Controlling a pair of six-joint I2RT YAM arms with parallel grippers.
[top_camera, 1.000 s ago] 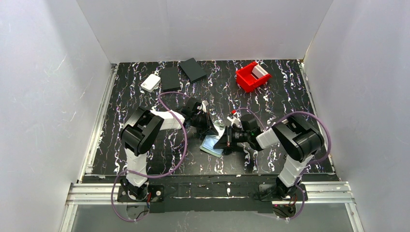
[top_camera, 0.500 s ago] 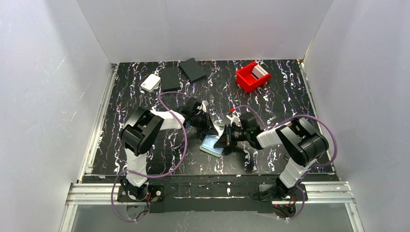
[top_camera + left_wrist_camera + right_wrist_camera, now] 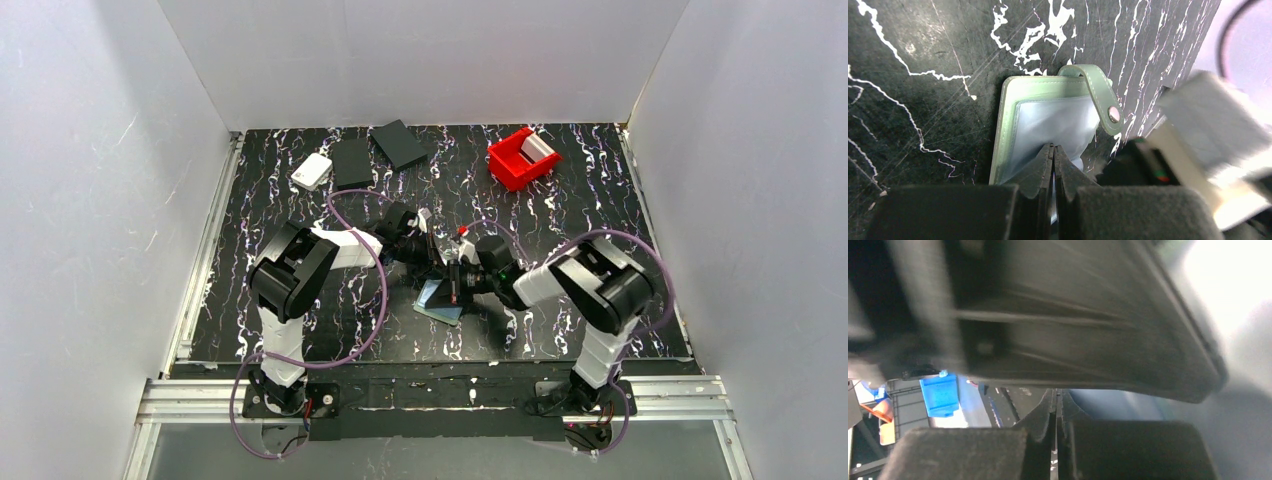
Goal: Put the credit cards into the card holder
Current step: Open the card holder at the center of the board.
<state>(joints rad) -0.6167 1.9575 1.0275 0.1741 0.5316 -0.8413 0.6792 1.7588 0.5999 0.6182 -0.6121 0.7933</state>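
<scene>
The sage-green card holder (image 3: 438,302) lies open on the black marbled table between the two arms, and its pale clear pockets (image 3: 1048,115) and snap strap (image 3: 1100,97) show in the left wrist view. My left gripper (image 3: 432,265) is shut, its tips (image 3: 1053,147) on the clear pocket; I cannot tell whether any film is pinched. My right gripper (image 3: 455,283) is shut (image 3: 1054,392) just right of it, close against the left gripper's dark body (image 3: 1073,330), with no card visible in it. Whitish credit cards (image 3: 540,148) stand in the red bin (image 3: 510,168) at the back right.
A white rounded box (image 3: 312,171) and two black flat rectangles (image 3: 352,162) (image 3: 399,144) lie at the back left. White walls close in the table on three sides. Both arms' purple cables loop over the table's middle.
The right gripper has swung left, closing on the left gripper and the card holder. The left arm and the holder have stayed in place.
</scene>
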